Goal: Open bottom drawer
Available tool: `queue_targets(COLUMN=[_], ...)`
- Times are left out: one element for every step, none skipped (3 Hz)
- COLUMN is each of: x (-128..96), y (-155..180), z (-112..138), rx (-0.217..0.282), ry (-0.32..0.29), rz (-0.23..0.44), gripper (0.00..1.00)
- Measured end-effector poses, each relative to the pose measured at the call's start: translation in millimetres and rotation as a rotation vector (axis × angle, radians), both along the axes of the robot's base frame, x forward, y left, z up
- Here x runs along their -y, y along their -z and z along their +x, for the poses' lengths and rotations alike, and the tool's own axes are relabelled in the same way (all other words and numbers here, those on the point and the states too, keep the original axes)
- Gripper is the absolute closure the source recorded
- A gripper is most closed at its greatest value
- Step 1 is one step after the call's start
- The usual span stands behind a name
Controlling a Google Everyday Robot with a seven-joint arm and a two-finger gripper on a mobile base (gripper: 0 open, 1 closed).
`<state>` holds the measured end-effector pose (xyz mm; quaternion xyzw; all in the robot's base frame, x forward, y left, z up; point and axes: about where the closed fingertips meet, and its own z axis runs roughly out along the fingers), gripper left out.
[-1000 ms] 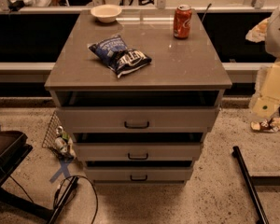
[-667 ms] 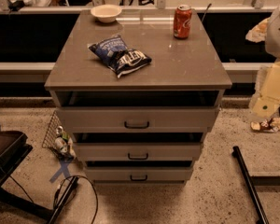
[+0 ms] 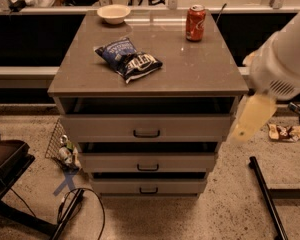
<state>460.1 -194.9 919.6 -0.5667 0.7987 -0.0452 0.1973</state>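
The grey cabinet [image 3: 190, 66] stands in the middle with three drawers. The bottom drawer [image 3: 115, 186] is the lowest, a plain grey-beige front with a small black bar handle [image 3: 148, 190]; it sits nearly flush under the middle drawer [image 3: 105, 162]. My gripper [image 3: 250, 118] hangs at the right, a pale beige piece below the white arm [image 3: 282, 64], beside the cabinet's upper right corner at the level of the top drawer [image 3: 100, 128]. It is well above and to the right of the bottom drawer and touches nothing.
On the cabinet top lie a blue chip bag [image 3: 128, 59], a red can [image 3: 195, 23] and a white bowl [image 3: 113, 13]. A wire basket [image 3: 60, 146] and cables [image 3: 85, 204] are on the floor left; a black pole [image 3: 267, 196] lies right.
The arm has swung left toward the cabinet's right side and now fills more of the view. The drawers and the things on top have not moved.
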Motion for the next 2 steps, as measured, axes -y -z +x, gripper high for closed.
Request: queue_targets(x=[-12.9,-30.6], y=[66.8,148.0], z=[2.5,6.0], rx=[-0.006,-0.019], ry=[0.041,0.049], rz=[0.012,-0.005], gripper=[0.0,0.0])
